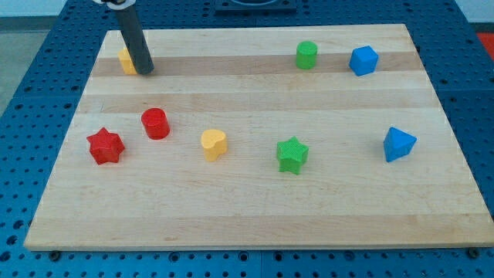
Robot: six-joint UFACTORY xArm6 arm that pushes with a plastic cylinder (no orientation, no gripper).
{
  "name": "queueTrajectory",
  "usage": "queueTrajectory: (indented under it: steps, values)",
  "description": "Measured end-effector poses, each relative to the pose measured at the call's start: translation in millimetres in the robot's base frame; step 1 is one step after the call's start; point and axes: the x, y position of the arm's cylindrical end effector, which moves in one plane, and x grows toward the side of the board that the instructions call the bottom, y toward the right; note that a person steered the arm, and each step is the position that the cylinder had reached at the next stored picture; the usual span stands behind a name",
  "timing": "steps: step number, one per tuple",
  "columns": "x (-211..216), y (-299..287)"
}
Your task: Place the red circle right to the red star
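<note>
The red circle (155,123) lies on the wooden board at the view's left. The red star (105,146) lies just left of it and a little lower, a small gap between them. My tip (145,72) rests on the board near the view's top left, well above the red circle. It touches or stands right beside a yellow block (126,60), which the rod partly hides.
A yellow heart (213,144) lies right of the red circle. A green star (292,154) is at the lower middle, a green cylinder (306,55) and a blue cube (363,60) at the top right, a blue triangle-like block (398,144) at the right.
</note>
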Motion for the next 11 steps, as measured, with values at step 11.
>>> queueTrajectory:
  steps: [11]
  values:
    - [224.0, 69.1]
